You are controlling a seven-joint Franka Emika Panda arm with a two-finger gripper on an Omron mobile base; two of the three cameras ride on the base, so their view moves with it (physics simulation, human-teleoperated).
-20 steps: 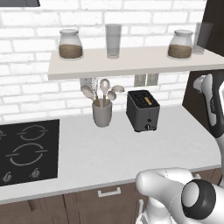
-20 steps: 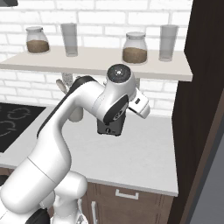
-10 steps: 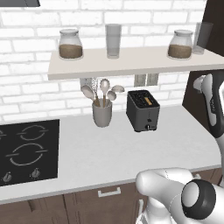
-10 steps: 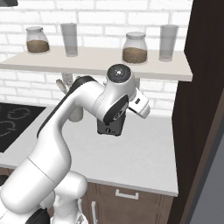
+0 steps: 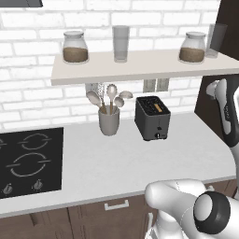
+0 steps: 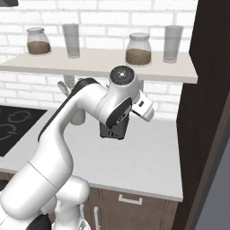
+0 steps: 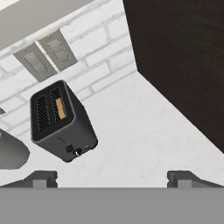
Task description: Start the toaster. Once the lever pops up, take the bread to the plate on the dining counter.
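The table runs white along the brick wall, and most of its top is bare between the black hob at one end and the dark wood panel at the other. Above it the shelf keeps two brown-filled jars and two glasses up out of the work area.

The arm is bent high over the table's right end, its hand raised well above the surface rather than down at the work. From that height the hand's camera looks down on the appliance, which I judge is a good vantage while waiting for the lever to pop up.

The toaster stands upright against the wall, just below two wall plates. Its knob and lever face out toward the room, within the arm's reach. A grey utensil cup full of spoons sits beside it, near but not touching.

The gripper is spread wide with nothing between its tips, well apart from the toaster, waiting to take the bread once the lever pops up.

The bread sits down in one slot, only its golden edge showing. To my eye the lever has already been pushed, so the task is now to wait for it to pop up.
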